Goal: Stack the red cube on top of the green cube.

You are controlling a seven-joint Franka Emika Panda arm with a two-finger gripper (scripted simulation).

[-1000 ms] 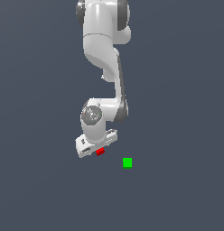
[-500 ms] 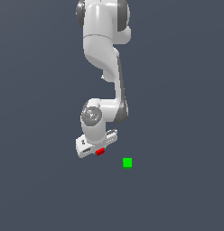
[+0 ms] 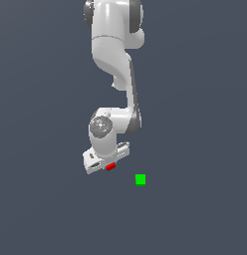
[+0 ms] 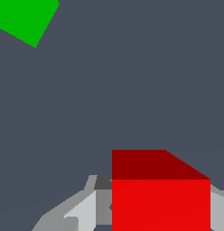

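Looking across the exterior view, the white Panda arm (image 3: 115, 74) reaches down from the top of the picture and bends at its wrist above the dark grey tabletop (image 3: 195, 124). The gripper (image 3: 106, 162) hangs at the low end of the arm, and the red cube (image 3: 110, 167) shows just under its white body, partly covered by it. The green cube (image 3: 140, 180) lies on the tabletop to the exterior view's right of the red cube and a little lower in the picture, near it but clearly apart. From this view the fingers themselves are hidden, so it alone does not settle how the gripper stands.

In the wrist view the red cube (image 4: 161, 194) fills the near part of the picture, with its brighter face toward the camera and a darker face above. A pale grey finger (image 4: 84, 210) shows on one side of it and a sliver of another finger (image 4: 218, 210) on the opposite side, each right against the cube, so the gripper appears closed on it. The green cube (image 4: 24, 18) sits at a far corner of this picture, cut off by the edge, well apart from the red one.
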